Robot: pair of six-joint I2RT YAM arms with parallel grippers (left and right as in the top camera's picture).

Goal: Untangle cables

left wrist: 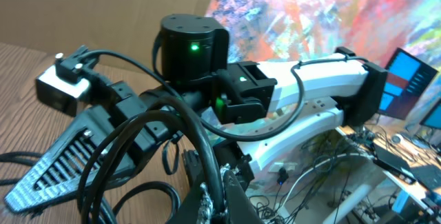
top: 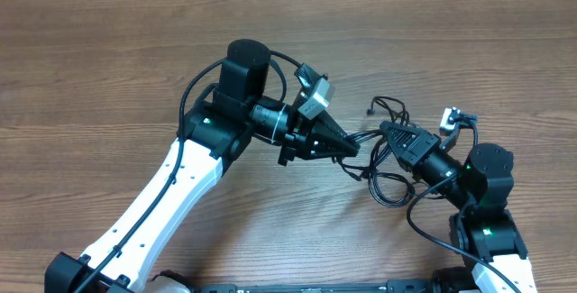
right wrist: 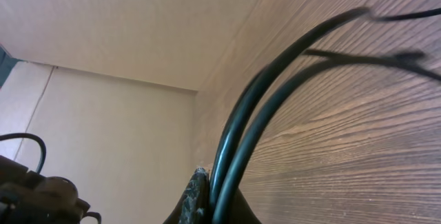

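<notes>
From overhead, the cables [top: 374, 158], thin glossy black cords, are seen bunched between the two grippers, held up above the wood-grained worktop [top: 108, 68]. Loose loops trail toward the arms' bases. The left gripper [top: 350, 147] is closed to a point on strands lying just to its right. The right gripper [top: 389, 131] is near it, so a separating pull is judged to run left–right.

In the left wrist view, smooth rounded loops [left wrist: 148, 124] arch from the left gripper [left wrist: 213, 207] toward the right gripper's [left wrist: 48, 172] ribbed, wedge-shaped finger.

In the right wrist view, two strands [right wrist: 255, 114] are pinched at the gripper and drawn upward over the worktop [right wrist: 358, 155].
</notes>
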